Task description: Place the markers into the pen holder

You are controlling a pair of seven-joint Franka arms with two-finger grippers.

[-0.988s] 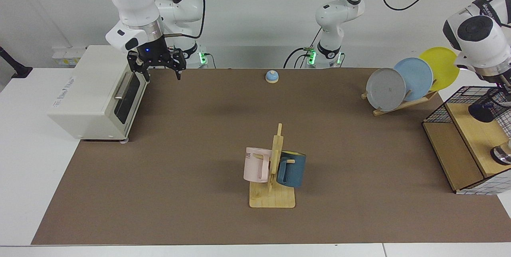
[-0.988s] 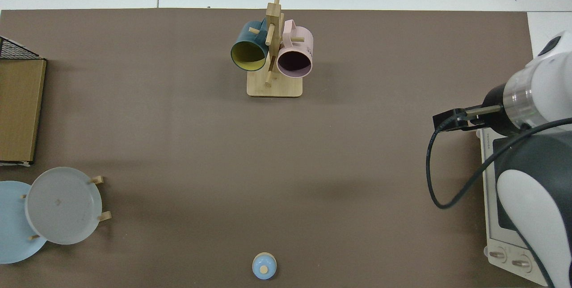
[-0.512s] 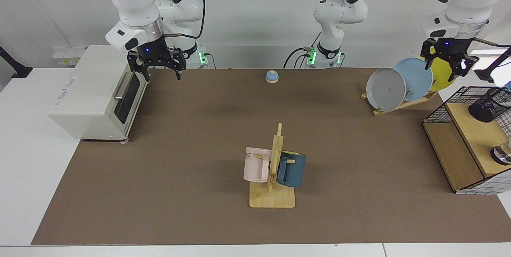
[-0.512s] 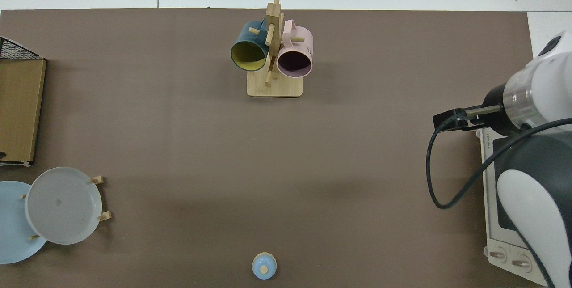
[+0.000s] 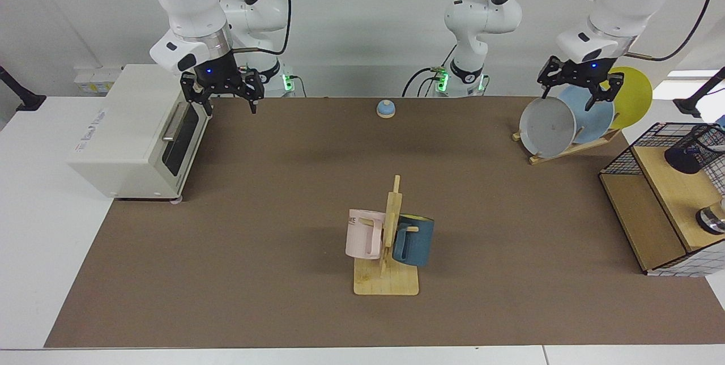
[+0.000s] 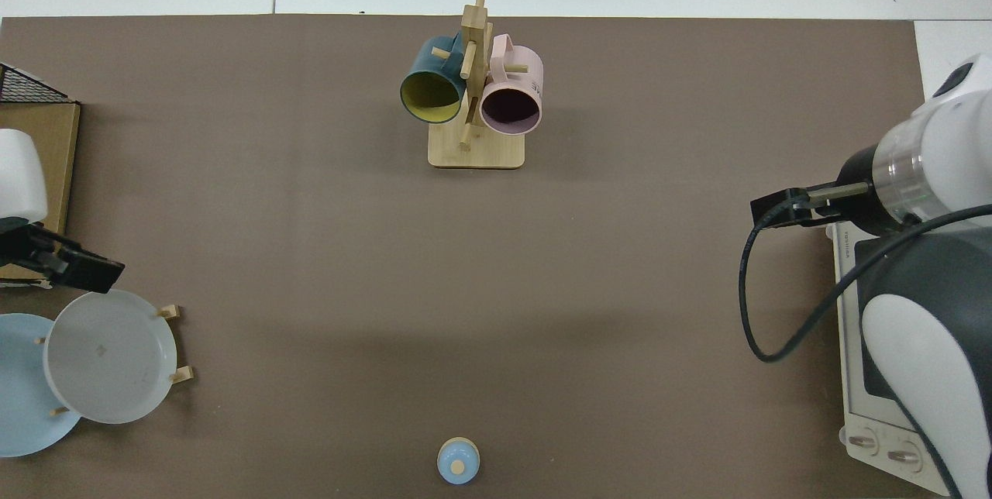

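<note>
Only facing view: pen holder [image 5: 698,149] on shelf [image 5: 674,195].

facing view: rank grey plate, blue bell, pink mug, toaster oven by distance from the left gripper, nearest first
From the left gripper, open, over the plate rack at view right:
1. Grey plate, just below it in the rack.
2. Blue bell, at the mat's far edge, centre.
3. Pink mug, on the mug tree, toward the camera.
4. Toaster oven, far view left, beside the waiting right gripper.

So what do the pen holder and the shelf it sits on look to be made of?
Pen holder: black wire mesh, likely metal; you can see through its wall. Shelf: pale boards with wood grain, matte, framed by a black wire grid.
</note>
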